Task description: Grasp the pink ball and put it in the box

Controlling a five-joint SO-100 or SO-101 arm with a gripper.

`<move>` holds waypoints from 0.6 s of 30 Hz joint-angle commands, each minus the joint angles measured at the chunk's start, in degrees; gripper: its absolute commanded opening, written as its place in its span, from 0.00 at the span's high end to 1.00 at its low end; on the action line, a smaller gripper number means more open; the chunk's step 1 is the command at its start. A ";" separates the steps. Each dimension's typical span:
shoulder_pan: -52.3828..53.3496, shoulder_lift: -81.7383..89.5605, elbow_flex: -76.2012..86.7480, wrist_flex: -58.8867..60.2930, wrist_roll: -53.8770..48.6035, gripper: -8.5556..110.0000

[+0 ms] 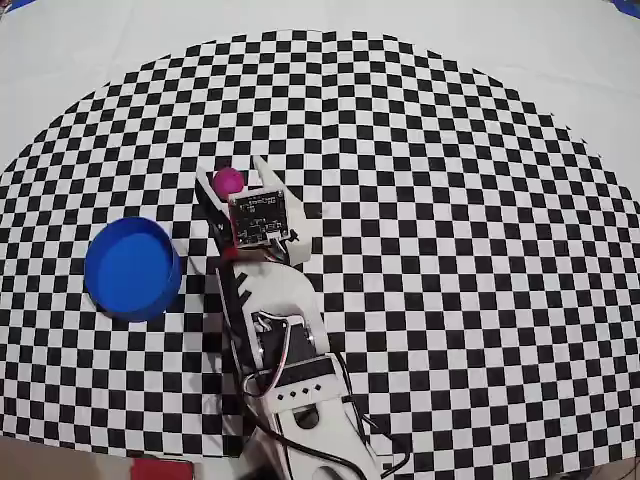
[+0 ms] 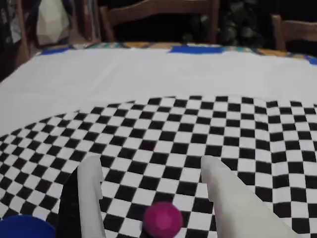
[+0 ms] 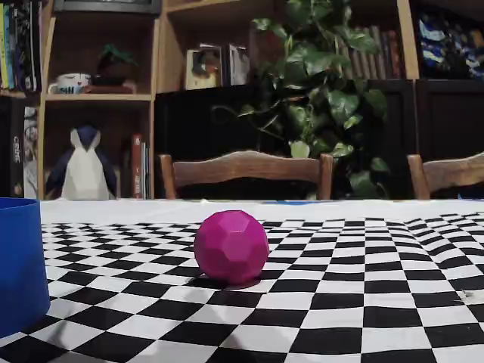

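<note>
Right now the pink ball (image 1: 227, 181) sits on the checkered counter (image 1: 450, 200), below the two fingers of the tool (image 1: 232, 172), whose jaws stand apart with nothing clamped. Wrist view: ball (image 2: 162, 218) low at the bottom edge, seen through the gap between the left finger (image 2: 90, 198) and the right finger (image 2: 233, 198), touching neither as far as can be seen. Overhead view: ball partly hidden under the tool's upper part, nearly all of it showing. Blue box (image 1: 132, 268) stands upright on the counter, left of and below the ball, well apart from it. Fixed view: ball (image 3: 231, 247) resting on the checker pattern, box wall (image 3: 21, 265) at the left edge.
</note>
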 commanded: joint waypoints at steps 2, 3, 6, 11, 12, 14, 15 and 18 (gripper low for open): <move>-0.53 -1.14 0.44 -1.05 -0.44 0.74; -0.53 -1.23 0.44 -1.05 -0.44 0.74; -0.53 -2.20 0.44 -1.85 -0.44 0.74; -0.53 -5.54 0.44 -5.10 -0.44 0.74; -0.53 -6.15 0.44 -5.62 -0.44 0.74; -0.53 -6.94 0.44 -6.42 -0.44 0.74; -0.53 -7.29 0.44 -6.59 -0.44 0.74; -0.62 -8.26 0.44 -7.21 -0.44 0.74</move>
